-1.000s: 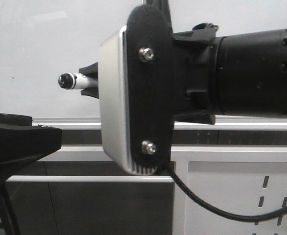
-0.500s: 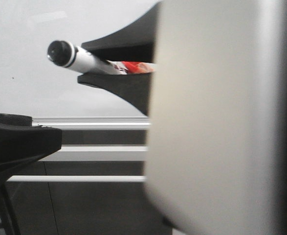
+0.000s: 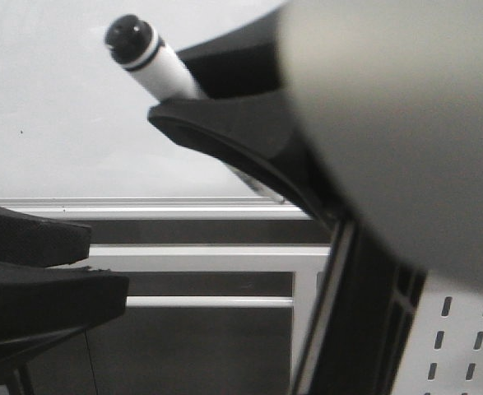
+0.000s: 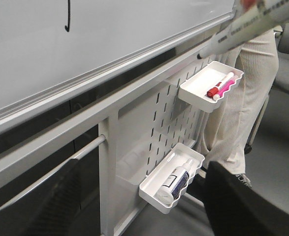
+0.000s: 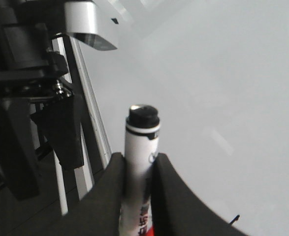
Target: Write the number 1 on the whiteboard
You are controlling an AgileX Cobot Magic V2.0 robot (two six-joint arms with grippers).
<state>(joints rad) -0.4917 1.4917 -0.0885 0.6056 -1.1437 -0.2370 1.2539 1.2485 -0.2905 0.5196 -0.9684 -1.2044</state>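
Soft, even indoor light fills all three views, with no hard shadows. In the front view the right arm's grey housing (image 3: 397,132) sits so close that it is badly blurred, while the marker (image 3: 146,58) in the right gripper (image 3: 216,107) stays fairly sharp. The whiteboard (image 4: 110,29) shows a dull sheen and pale streaks of reflection in the right wrist view. The left gripper (image 4: 139,196) is a dark, out-of-focus shape in its own view. The space under the whiteboard's lower edge is dim.
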